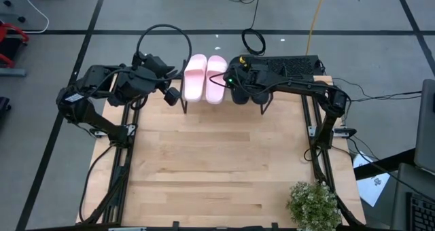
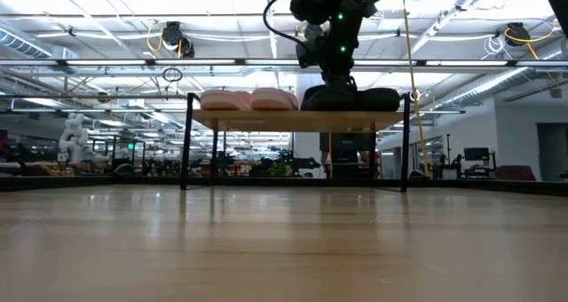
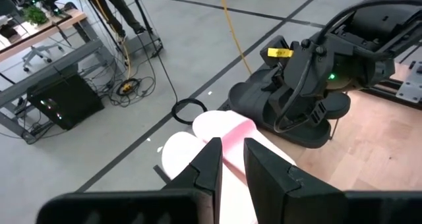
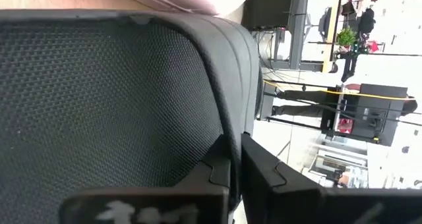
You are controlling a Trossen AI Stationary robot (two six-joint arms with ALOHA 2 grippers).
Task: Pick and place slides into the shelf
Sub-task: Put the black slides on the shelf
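The wooden tabletop carries the shelf at its far edge, and everything else sits relative to that shelf. On the shelf top all four slides stand in a row: the pale pink pair on the left half, touching each other, and the black pair just beside them on the right half.

The right arm reaches in from the shelf's right end, its right gripper down on the black slide nearest the pink pair. In the right wrist view the fingers are nearly together, pinching the edge of that slide's textured strap.

The left arm hangs off the shelf's left end, with the left gripper above the pink slides, touching nothing, its fingers drawn close with a narrow gap.

A small potted plant sits at the tabletop's near right corner, well apart from the shelf.
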